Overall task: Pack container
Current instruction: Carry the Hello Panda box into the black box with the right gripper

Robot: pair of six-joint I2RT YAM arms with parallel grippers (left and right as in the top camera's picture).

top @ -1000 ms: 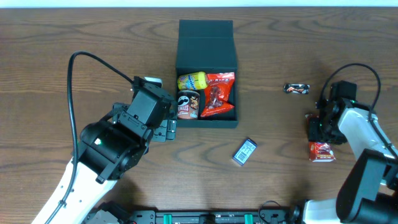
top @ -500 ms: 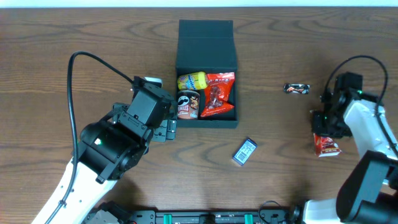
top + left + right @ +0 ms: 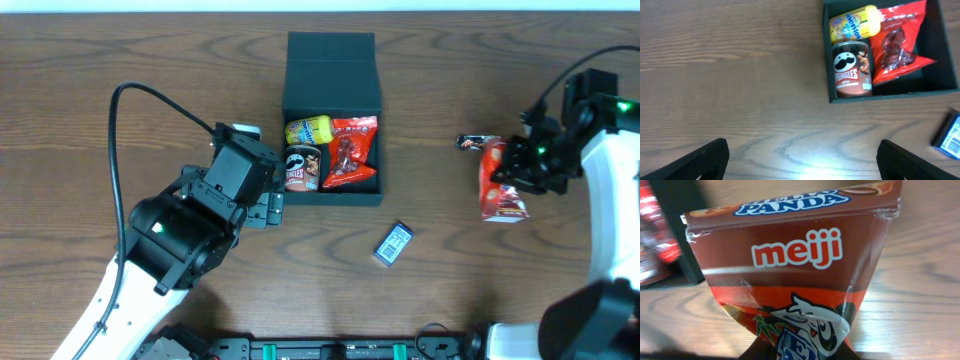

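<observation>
Left gripper (image 3: 265, 208) sits nearest, left of centre over the table (image 3: 120, 60). Its fingers (image 3: 710, 155) are spread wide apart.

Blue packet (image 3: 393, 243) lies flat, front-right of the box and apart from it.

Box (image 3: 330, 196) is mid-table, just beyond and right of the left gripper. It's dark teal-black, matte, square cardboard. The lid (image 3: 332, 70) hinges on the far side and is folded open and back.

Inside, a can (image 3: 852, 75) lies on its side near-left, with a yellow tube (image 3: 854, 24) behind it. A red bag (image 3: 897, 42) sits tilted on the right, and some bare floor shows at the right wall.

Right gripper (image 3: 515, 172) is right of the box, well apart from it, jaws clamped on a red snack pack (image 3: 790, 270). The print reads "meiji" and "PANDA".

Dark candy wrapper (image 3: 472, 142) sits just beyond the pack; can't tell if they touch.
</observation>
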